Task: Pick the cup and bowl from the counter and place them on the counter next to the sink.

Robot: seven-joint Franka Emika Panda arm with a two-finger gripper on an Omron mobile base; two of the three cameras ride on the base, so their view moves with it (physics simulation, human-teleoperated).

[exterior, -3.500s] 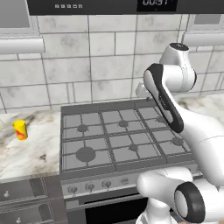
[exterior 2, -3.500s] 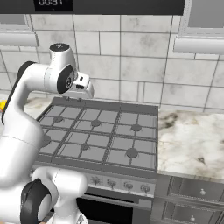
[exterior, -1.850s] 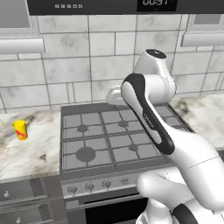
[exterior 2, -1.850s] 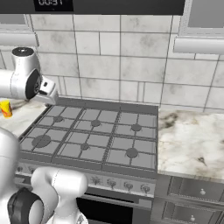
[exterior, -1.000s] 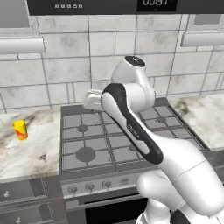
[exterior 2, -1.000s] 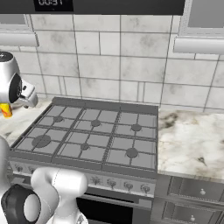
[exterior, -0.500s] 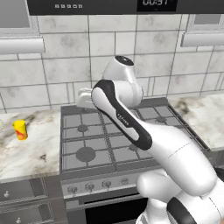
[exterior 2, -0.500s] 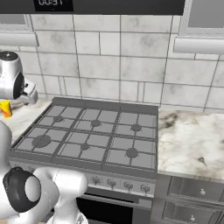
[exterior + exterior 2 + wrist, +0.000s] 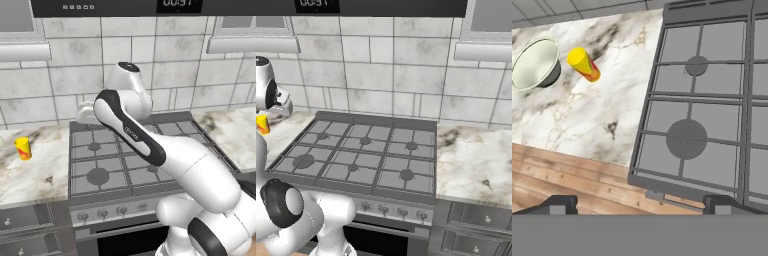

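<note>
On the counter [image 9: 587, 120] left of the stove [image 9: 707, 100], the bowl [image 9: 534, 63] sits near the back edge with the cup [image 9: 583, 64] just beside it on the stove side, the two close but apparently not touching. The end effector [image 9: 639, 204] hangs high above the counter's front edge with its jaws spread wide and nothing between them. The likely trouble lies in that tight pairing: a descent onto the cup could clip the bowl's thick rim and shove it, or tip the slim cup over toward the stove. The bowl's wide rim also looks hard for two fingers to grip securely. In the left base view the arm covers the hand itself, the cup [image 9: 22, 148] stands clear, and the bowl is cut off at the frame edge; the sink lies out of frame.
</note>
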